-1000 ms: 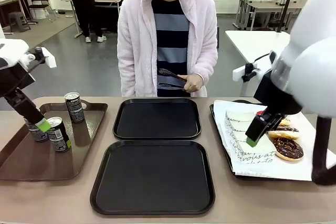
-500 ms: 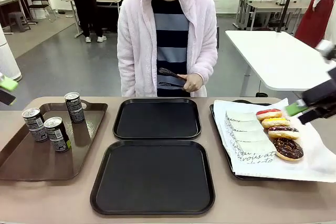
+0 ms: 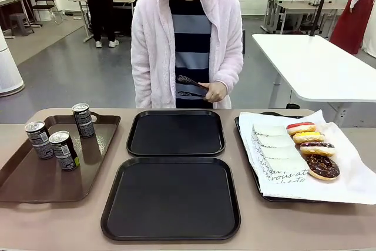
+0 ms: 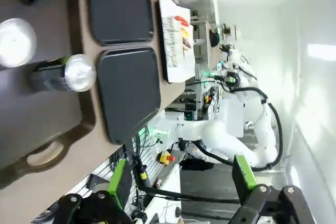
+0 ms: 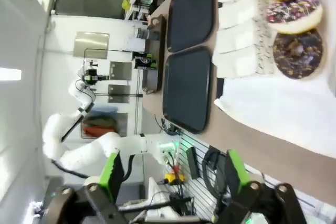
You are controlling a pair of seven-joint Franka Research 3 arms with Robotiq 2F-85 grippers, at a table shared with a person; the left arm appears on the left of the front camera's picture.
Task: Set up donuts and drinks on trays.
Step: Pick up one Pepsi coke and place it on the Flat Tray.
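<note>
Two black trays lie at the table's middle, one far [image 3: 175,132] and one near [image 3: 171,197], both bare. Three drinks [image 3: 63,150] stand on a brown tray at the left. Several donuts [image 3: 322,166] lie in a row on white paper at the right. In the left wrist view my left gripper [image 4: 181,179] is open and high above the table, with the drinks [image 4: 79,72] and trays [image 4: 128,95] well below it. The right gripper [image 5: 172,174] is open too, raised over the table's edge near the donuts [image 5: 296,53]. Neither holds anything.
The brown tray [image 3: 35,180] fills the left end, and the paper-lined tray [image 3: 247,163] the right end. Behind the far black tray a person stands holding black tongs [image 3: 191,86]. Empty paper sleeves [image 3: 276,148] lie beside the donuts.
Both arms have drawn back out of the front view: the left one away from the drinks, the right one away from the donuts. Drinks, donuts and trays have not moved.
</note>
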